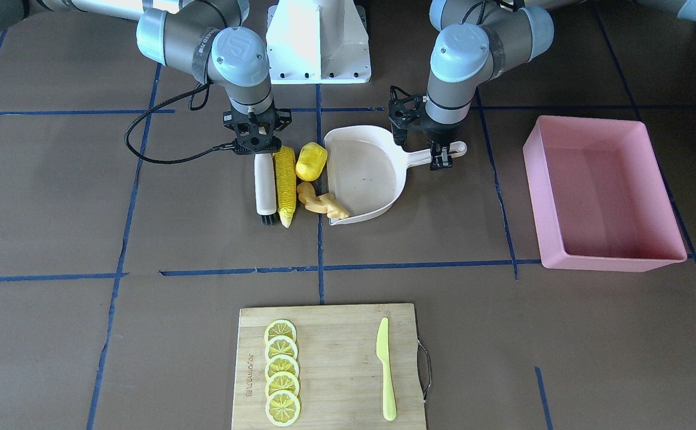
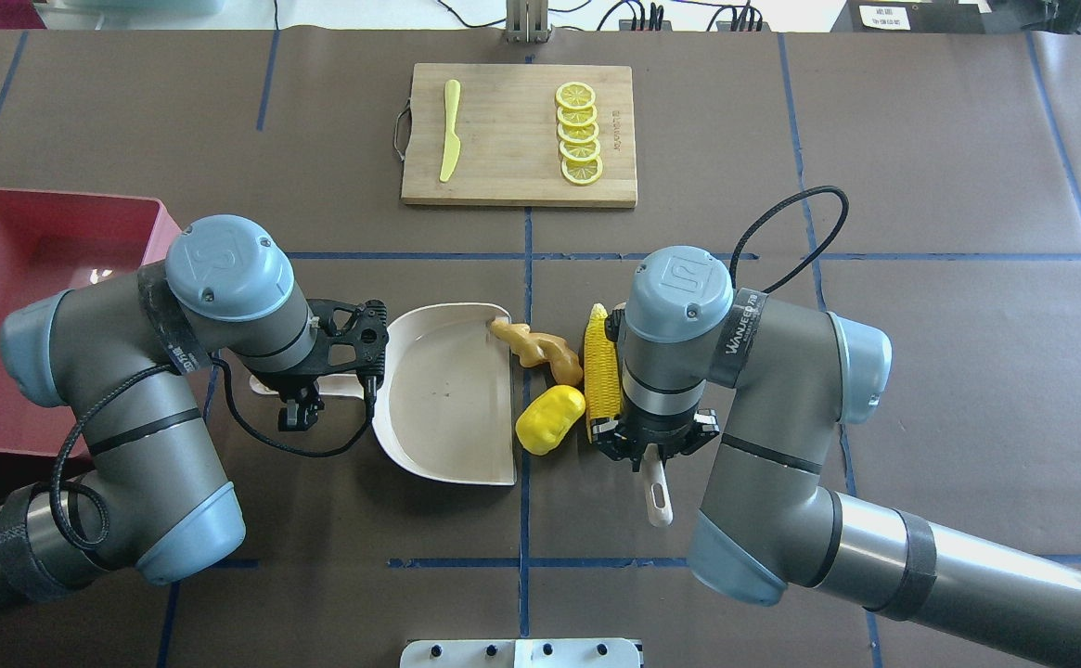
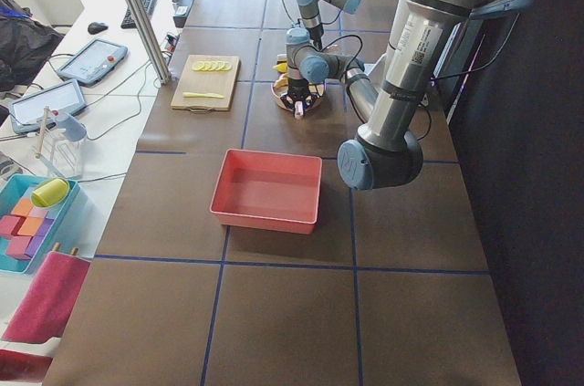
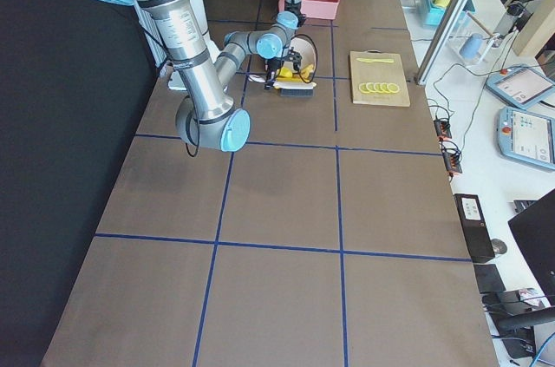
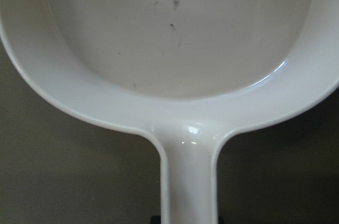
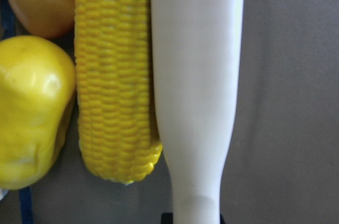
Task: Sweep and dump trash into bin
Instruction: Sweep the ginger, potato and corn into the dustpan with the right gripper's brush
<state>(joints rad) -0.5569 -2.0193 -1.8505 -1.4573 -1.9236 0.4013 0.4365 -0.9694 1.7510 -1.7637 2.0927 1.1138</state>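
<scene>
The corn cob (image 1: 285, 185) lies beside the brush (image 1: 264, 188), touching its white handle in the right wrist view (image 6: 114, 75). The yellow potato-like lump (image 1: 311, 161) and the ginger root (image 1: 321, 203) lie between the corn and the open mouth of the beige dustpan (image 1: 362, 173). The ginger's tip touches the dustpan's lip. My right gripper (image 1: 258, 149) is shut on the brush handle (image 2: 656, 492). My left gripper (image 1: 441, 156) is shut on the dustpan handle (image 5: 188, 181). The dustpan's inside is empty. The pink bin (image 1: 604, 197) stands empty beyond my left arm.
A wooden cutting board (image 1: 336, 334) with several lemon slices (image 1: 281, 370) and a yellow-green knife (image 1: 386, 370) lies at the table's far side. The robot's white base (image 1: 318, 42) is behind the dustpan. A black cable (image 1: 144, 149) loops beside my right wrist.
</scene>
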